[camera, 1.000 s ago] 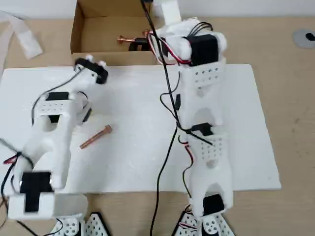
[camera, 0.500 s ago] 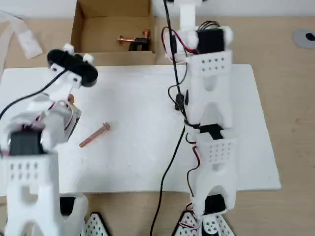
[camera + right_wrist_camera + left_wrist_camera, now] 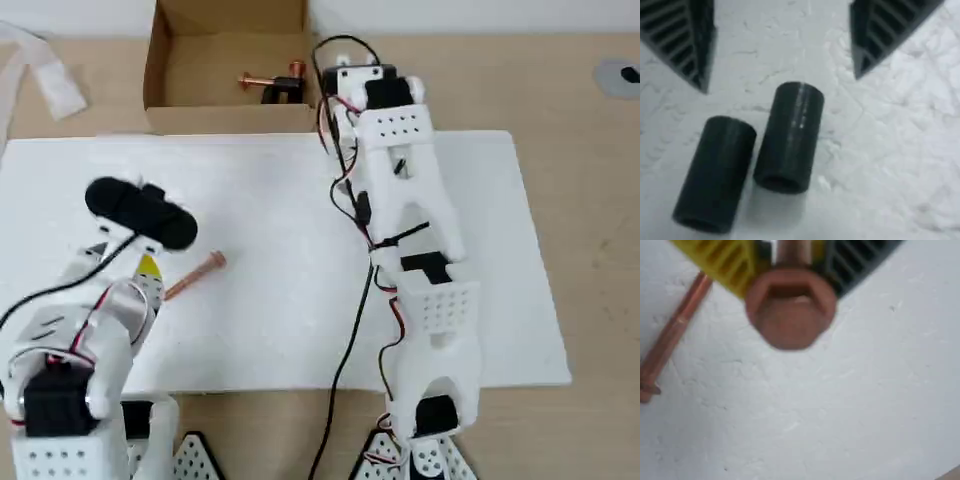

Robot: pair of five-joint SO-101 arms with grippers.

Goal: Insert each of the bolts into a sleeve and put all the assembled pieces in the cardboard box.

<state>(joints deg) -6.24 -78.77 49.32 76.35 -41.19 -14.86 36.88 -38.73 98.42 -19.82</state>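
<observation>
You are clamping bolt (image 3: pixel 790 307) in left fingers (image 3: pixel 722 262). Right fingers (image 3: pixel 682 35) hanging wide apart over two sleeves (image 3: pixel 790 140); one probably lying lengthwise between them.

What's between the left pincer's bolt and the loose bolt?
Bare white mat, in the left wrist view, separates the held bolt from the loose bolt.

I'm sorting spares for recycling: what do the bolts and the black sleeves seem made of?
The bolts look like metal, perhaps copper-plated: reddish-brown with a dull sheen. The sleeves look like plastic or rubber: matte black, faint highlight.
</observation>
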